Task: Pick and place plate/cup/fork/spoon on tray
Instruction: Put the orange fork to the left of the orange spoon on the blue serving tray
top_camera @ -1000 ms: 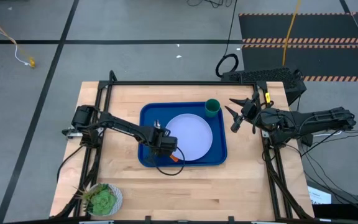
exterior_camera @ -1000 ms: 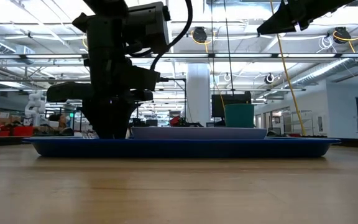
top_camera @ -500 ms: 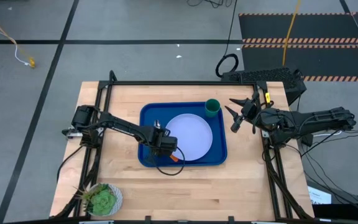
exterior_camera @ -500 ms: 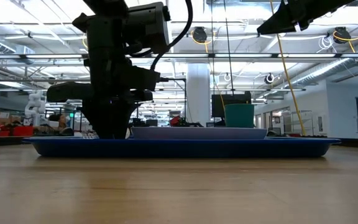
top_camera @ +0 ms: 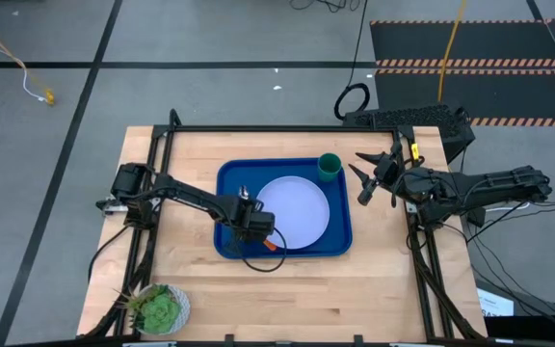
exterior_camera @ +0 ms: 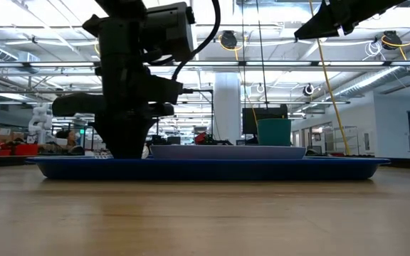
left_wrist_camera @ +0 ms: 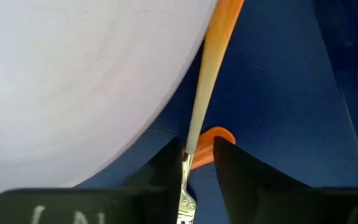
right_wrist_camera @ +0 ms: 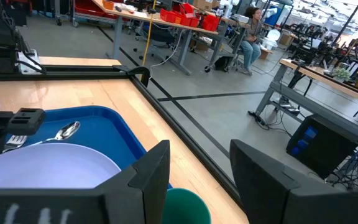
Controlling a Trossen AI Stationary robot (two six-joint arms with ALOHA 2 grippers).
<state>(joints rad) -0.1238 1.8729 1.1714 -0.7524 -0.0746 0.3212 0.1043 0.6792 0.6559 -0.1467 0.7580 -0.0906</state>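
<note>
Blue plastic tray [top_camera: 227, 178], rounded corners, raised rim, at centre of high view on pale wood-grain table [top_camera: 374, 280]. Smooth round lavender-white plate [top_camera: 292, 212] inside it; dark green cup [top_camera: 329, 166] at tray's upper right corner. Left gripper [top_camera: 251, 224] low over tray's lower left, dark fingers [left_wrist_camera: 235, 171] closing around metal fork [left_wrist_camera: 194, 134] with glossy orange handle, beside plate rim. Spoon [right_wrist_camera: 64, 131] lying in tray. Right gripper [top_camera: 366, 175] right of tray, raised, jaws spread, empty. Potted plant [top_camera: 160, 308] lower left. Grey floor, workshop benches beyond.
</note>
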